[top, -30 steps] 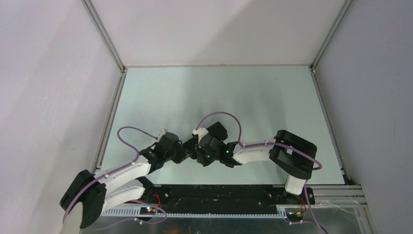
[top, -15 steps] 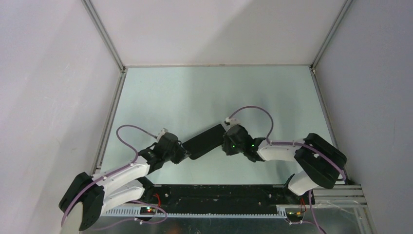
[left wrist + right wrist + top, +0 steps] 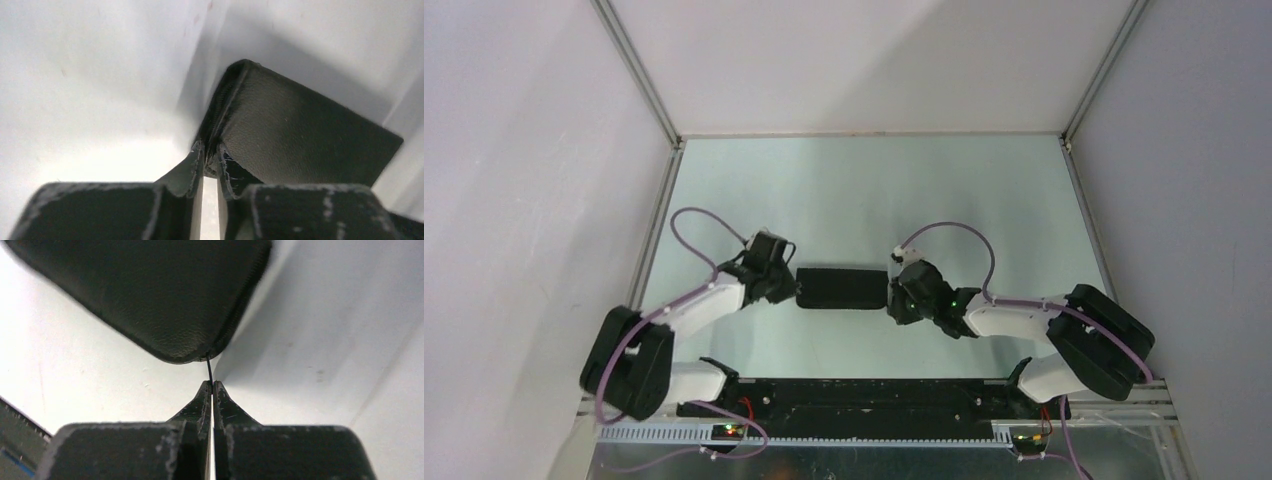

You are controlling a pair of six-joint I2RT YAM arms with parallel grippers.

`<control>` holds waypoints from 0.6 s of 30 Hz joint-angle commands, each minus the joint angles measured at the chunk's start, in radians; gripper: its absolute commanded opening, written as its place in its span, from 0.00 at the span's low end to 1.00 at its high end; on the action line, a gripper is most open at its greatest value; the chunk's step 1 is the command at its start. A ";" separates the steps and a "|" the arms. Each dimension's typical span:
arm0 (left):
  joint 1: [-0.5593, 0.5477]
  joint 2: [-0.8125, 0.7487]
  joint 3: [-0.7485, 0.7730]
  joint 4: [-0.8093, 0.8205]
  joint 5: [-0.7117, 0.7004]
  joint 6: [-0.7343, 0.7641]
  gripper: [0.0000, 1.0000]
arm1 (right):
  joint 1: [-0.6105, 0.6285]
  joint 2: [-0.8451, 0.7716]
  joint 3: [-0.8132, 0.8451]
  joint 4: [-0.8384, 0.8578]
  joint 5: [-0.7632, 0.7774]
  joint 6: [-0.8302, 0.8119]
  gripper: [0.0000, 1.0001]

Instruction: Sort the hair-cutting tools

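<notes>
A black rectangular zip case [image 3: 842,288] lies level across the near middle of the table, between my two grippers. My left gripper [image 3: 792,287] is at its left end; in the left wrist view it [image 3: 210,167] is slightly open at the case's edge [image 3: 300,130] near the zip seam. My right gripper [image 3: 892,295] is at the case's right end; in the right wrist view it [image 3: 211,386] is shut on the thin black zipper pull [image 3: 208,371] at the case's corner [image 3: 150,295]. The scissors, comb and clips are out of view.
The pale green table [image 3: 864,190] is fenced by metal rails [image 3: 652,240] on the left, back and right, with white walls behind them. The arm bases and a black rail [image 3: 864,395] run along the near edge.
The case has turned from slanted to level. My right gripper has moved right, from the case's middle to its right end. My left arm has swung farther from the base, still at the left end.
</notes>
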 commanded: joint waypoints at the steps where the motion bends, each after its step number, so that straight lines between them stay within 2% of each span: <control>1: 0.055 0.169 0.188 -0.047 -0.119 0.206 0.21 | 0.091 0.003 -0.010 0.053 -0.042 -0.047 0.00; 2: 0.056 0.199 0.218 -0.049 -0.113 0.231 0.31 | 0.104 0.010 -0.004 0.084 -0.051 -0.042 0.00; 3: 0.056 0.246 0.274 -0.048 -0.088 0.239 0.36 | 0.129 0.026 0.001 0.114 -0.075 -0.029 0.00; 4: 0.056 0.276 0.297 -0.048 -0.076 0.244 0.49 | 0.141 0.035 0.014 0.128 -0.090 -0.022 0.00; 5: 0.055 0.282 0.327 -0.044 -0.050 0.240 0.56 | 0.164 0.058 0.023 0.155 -0.105 -0.010 0.00; 6: 0.055 0.277 0.332 -0.027 -0.038 0.223 0.68 | 0.175 0.068 0.042 0.165 -0.109 -0.006 0.00; 8: 0.052 0.240 0.321 0.001 0.003 0.185 0.83 | 0.202 0.102 0.074 0.188 -0.107 0.001 0.00; 10: 0.049 0.187 0.286 0.024 0.028 0.145 0.91 | 0.215 0.132 0.100 0.213 -0.100 0.007 0.00; 14: 0.018 0.071 0.178 0.073 0.092 0.049 0.93 | 0.219 0.186 0.149 0.241 -0.076 0.008 0.00; 18: -0.061 -0.023 0.075 0.119 0.119 -0.061 0.88 | 0.214 0.233 0.181 0.259 -0.073 0.011 0.00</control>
